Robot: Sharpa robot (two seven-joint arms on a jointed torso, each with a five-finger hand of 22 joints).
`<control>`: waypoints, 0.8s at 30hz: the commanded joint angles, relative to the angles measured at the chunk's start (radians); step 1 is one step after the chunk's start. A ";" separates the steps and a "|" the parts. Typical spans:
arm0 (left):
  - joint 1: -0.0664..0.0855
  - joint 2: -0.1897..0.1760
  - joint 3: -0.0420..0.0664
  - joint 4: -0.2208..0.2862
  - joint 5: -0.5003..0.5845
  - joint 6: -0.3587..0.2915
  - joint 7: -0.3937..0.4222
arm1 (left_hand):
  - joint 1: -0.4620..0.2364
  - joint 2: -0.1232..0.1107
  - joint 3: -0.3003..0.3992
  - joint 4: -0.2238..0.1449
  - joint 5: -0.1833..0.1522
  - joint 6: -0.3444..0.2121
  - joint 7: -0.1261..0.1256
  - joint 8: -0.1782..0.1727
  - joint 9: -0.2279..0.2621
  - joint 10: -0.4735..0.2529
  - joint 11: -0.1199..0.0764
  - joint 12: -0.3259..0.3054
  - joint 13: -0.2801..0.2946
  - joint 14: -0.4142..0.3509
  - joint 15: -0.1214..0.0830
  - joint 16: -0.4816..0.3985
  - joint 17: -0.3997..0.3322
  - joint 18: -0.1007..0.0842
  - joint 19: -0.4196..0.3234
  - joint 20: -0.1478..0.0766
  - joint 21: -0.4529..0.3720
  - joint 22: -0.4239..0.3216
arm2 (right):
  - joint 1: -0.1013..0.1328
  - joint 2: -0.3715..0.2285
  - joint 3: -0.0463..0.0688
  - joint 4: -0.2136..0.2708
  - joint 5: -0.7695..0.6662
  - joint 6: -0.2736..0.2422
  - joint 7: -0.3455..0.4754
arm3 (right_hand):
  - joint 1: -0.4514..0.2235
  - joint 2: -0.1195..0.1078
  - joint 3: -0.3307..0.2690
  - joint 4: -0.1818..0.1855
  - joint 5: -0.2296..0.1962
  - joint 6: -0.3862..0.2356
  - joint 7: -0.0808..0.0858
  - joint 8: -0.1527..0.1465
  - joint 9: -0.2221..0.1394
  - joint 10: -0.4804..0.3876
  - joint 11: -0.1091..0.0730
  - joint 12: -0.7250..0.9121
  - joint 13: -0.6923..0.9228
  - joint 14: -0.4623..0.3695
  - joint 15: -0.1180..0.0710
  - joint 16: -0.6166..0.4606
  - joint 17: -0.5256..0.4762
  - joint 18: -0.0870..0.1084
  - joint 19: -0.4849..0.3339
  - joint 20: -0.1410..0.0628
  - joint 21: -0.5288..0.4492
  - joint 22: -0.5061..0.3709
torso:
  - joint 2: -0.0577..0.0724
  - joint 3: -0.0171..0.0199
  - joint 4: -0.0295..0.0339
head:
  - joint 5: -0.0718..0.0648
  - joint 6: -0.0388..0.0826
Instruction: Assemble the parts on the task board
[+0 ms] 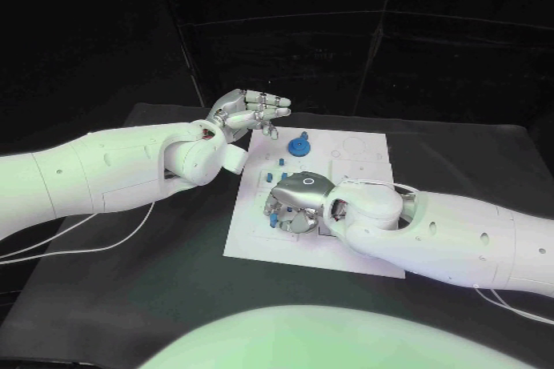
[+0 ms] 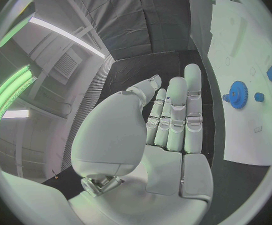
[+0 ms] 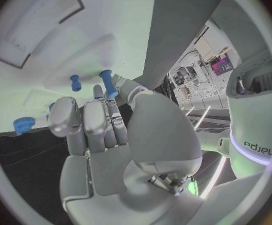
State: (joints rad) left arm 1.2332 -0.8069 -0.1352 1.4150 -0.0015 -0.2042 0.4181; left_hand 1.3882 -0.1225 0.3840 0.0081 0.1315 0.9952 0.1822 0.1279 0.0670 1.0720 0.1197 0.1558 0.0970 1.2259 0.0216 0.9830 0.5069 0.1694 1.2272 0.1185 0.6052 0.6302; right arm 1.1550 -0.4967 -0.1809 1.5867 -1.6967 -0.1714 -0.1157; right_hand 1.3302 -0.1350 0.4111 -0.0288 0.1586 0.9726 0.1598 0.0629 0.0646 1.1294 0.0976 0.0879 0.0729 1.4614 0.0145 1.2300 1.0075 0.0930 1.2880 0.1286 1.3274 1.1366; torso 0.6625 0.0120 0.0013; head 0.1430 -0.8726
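Black table (image 1: 138,305), left hand (image 1: 246,111) open beside task board (image 1: 358,257); right hand (image 1: 298,202) palm-down, fingers open around blue peg (image 3: 109,84).

Two bulky white arms, silver hands (image 1: 246,111) (image 1: 298,199), thin white cables trailing

Readable text: one mirrored word on the robot's own arm

In the right wrist view, dark lettering stands on a white arm segment (image 3: 258,146) just above a glowing ring; it appears reversed and reads roughly "sharpa" backwards, though the first letters are cut off at the circle's rim. A small purple sign in the room behind carries marks too small to read. The task board (image 1: 358,157) shows faint printed outlines in the head view, but no legible words or numbers on them.
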 commanded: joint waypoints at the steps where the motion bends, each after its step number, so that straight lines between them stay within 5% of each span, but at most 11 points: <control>1: 0.002 0.001 0.001 0.000 0.003 0.011 0.003 | 0.001 0.011 -0.005 -0.002 0.001 -0.002 -0.002 0.002 0.001 -0.003 -0.006 0.005 -0.002 -0.007 0.000 -0.006 -0.002 0.013 0.000 -0.001 -0.003 0.000 | 0.002 -0.002 0.000 0.005 0.005 -0.018 0.013 | -0.007 0.002 -0.007 -0.001 0.003 -0.009 0.000 0.001 0.002 0.009 -0.003 0.005 0.002 0.009 -0.003 0.005 0.004 0.005 0.004 -0.008 0.002 0.003 | 0.000 0.0003 -0.0008 | 0.000 0.000; 9: 0.001 0.000 0.001 0.000 0.003 0.013 0.001 | 0.001 0.011 -0.005 -0.002 0.001 -0.002 -0.002 0.002 0.001 -0.003 -0.006 0.005 -0.002 -0.007 0.000 -0.006 -0.002 0.013 0.000 -0.001 -0.003 0.000 | 0.001 -0.024 0.000 0.017 0.007 -0.076 0.016 | -0.017 -0.017 -0.047 0.001 0.006 -0.054 0.003 -0.002 0.000 -0.053 0.005 -0.007 -0.005 -0.012 0.002 -0.030 -0.047 0.015 -0.030 -0.007 -0.031 -0.048 | 0.000 0.0000 -0.0009 | -0.002 0.000; 13: 0.001 -0.001 0.000 -0.001 0.003 0.013 0.000 | 0.001 0.011 -0.005 -0.002 0.001 -0.002 -0.002 0.002 0.001 -0.003 -0.006 0.005 -0.002 -0.007 0.000 -0.006 -0.002 0.013 0.000 -0.001 -0.003 0.000 | 0.001 -0.049 0.000 0.034 0.012 -0.130 0.026 | -0.025 -0.032 -0.160 0.012 0.046 -0.161 -0.021 0.001 0.002 -0.136 0.018 0.008 -0.002 -0.049 0.014 -0.069 -0.104 0.026 -0.073 0.006 -0.076 -0.109 | 0.000 0.0008 -0.0023 | -0.001 0.000; 16: 0.001 -0.002 0.000 -0.003 0.003 0.014 0.000 | 0.001 0.011 -0.005 -0.003 0.001 -0.003 -0.002 0.002 0.001 -0.003 -0.006 0.005 -0.002 -0.007 0.000 -0.006 -0.002 0.013 -0.001 -0.001 -0.004 0.000 | 0.001 -0.079 0.001 0.057 0.024 -0.183 0.038 | 0.001 -0.008 -0.265 0.027 0.054 -0.241 -0.027 -0.001 -0.001 -0.192 0.024 0.048 0.001 -0.068 0.023 -0.084 -0.133 0.033 -0.095 0.014 -0.105 -0.146 | -0.002 0.0001 -0.0025 | -0.005 0.000; 20: 0.000 -0.003 -0.002 -0.004 0.003 0.015 -0.001 | 0.001 0.011 -0.005 -0.003 0.001 -0.003 -0.002 0.002 0.001 -0.004 -0.006 0.005 -0.002 -0.007 0.000 -0.006 -0.002 0.013 -0.001 -0.001 -0.004 0.000 | 0.003 -0.132 0.002 0.099 0.056 -0.240 0.057 | 0.020 0.011 -0.321 0.041 0.057 -0.229 -0.018 -0.001 0.000 -0.209 0.024 0.087 0.002 -0.068 0.021 -0.085 -0.143 0.034 -0.091 0.013 -0.107 -0.147 | -0.003 0.0001 -0.0028 | -0.011 0.004; 24: 0.000 -0.005 -0.006 -0.004 0.003 0.015 -0.001 | 0.001 0.011 -0.005 -0.003 0.001 -0.003 -0.002 0.002 0.001 -0.004 -0.006 0.005 -0.002 -0.007 0.000 -0.006 -0.002 0.013 -0.001 -0.001 -0.004 0.000 | 0.018 -0.198 0.018 0.140 0.161 -0.294 0.082 | 0.006 0.043 -0.357 0.073 0.066 -0.125 0.010 0.018 0.012 -0.163 0.011 0.149 0.012 -0.053 0.011 -0.073 -0.132 0.030 -0.073 0.006 -0.097 -0.133 | -0.001 0.0005 -0.0018 | -0.027 0.017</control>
State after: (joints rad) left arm 1.2324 -0.8109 -0.1414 1.4100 -0.0014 -0.2016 0.4152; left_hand 1.3882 -0.1225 0.3840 0.0081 0.1314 0.9952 0.1822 0.1279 0.0670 1.0720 0.1197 0.1557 0.0960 1.2259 0.0216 0.9830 0.5060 0.1694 1.2272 0.1185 0.6052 0.6302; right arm 1.1653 -0.6858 -0.1669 1.7175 -1.6358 -0.3639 -0.0742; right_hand 1.3481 -0.1052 0.0624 0.0330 0.2183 0.8214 0.1621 0.0732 0.0730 0.9465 0.1110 0.2209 0.0814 1.4046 0.0314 1.1505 0.8673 0.1092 1.2061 0.1349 1.2235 0.9983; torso 0.6603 0.0124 -0.0012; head 0.1241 -0.8619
